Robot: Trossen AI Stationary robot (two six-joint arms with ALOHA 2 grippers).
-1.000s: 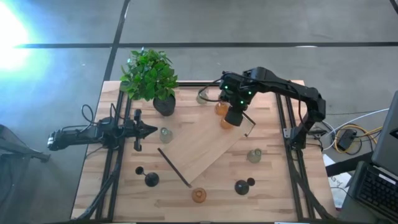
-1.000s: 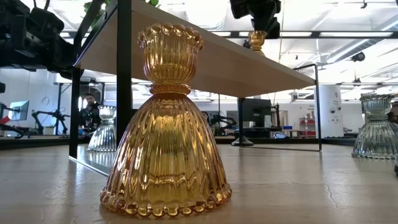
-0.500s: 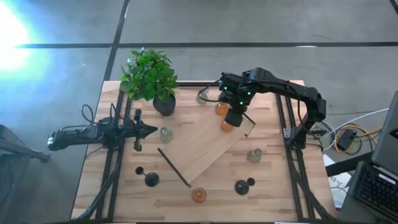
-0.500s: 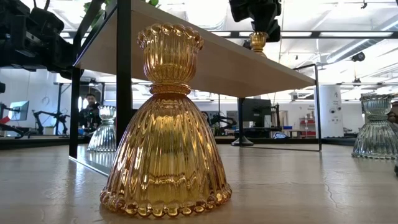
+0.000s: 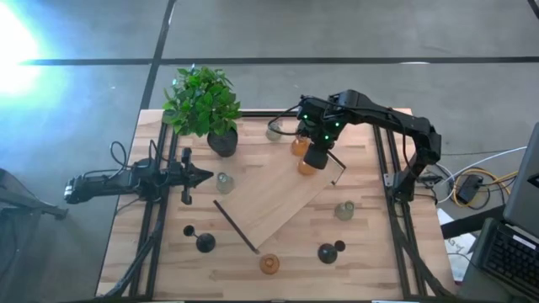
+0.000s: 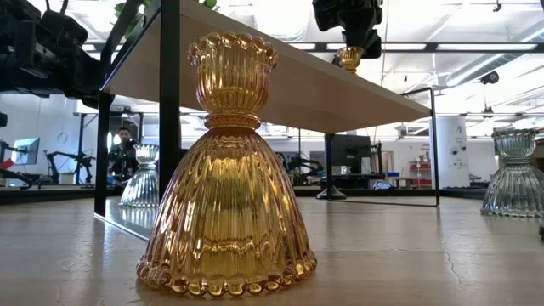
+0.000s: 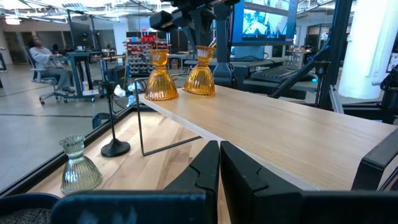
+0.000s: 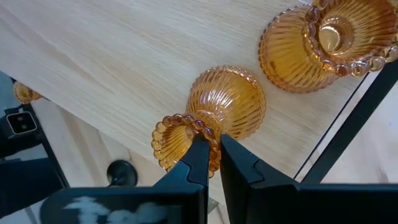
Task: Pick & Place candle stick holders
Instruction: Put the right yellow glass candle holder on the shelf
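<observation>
My right gripper (image 5: 316, 158) is shut on an amber glass candle stick holder (image 5: 305, 166) over the far right part of a raised wooden shelf (image 5: 269, 202). A second amber holder (image 5: 299, 147) stands on the shelf beside it. A third amber holder (image 5: 269, 264) stands on the table near the front edge, filling the low view (image 6: 225, 170). Pale green-grey holders (image 5: 223, 182) (image 5: 344, 210) (image 5: 274, 132) and black stemmed holders (image 5: 205, 242) (image 5: 327, 252) stand on the table. My left gripper (image 5: 200, 175) is shut and empty at the left. My right gripper pinches the beaded rim of the amber holder's cup (image 8: 186, 127) between its two fingers, coming from above and pointing down. The holder leans a little under the fingers, its wide ribbed foot (image 8: 230, 99) at the shelf top. The foot rests on the shelf.
A black pot with a green plant (image 5: 202, 103) stands at the far left of the table. The shelf stands on thin black legs (image 6: 170, 93) and lies slantwise across the table's middle. Black frame rails run along the left and right sides (image 5: 392, 210).
My right gripper has gone down a little with the amber holder, toward the shelf top.
</observation>
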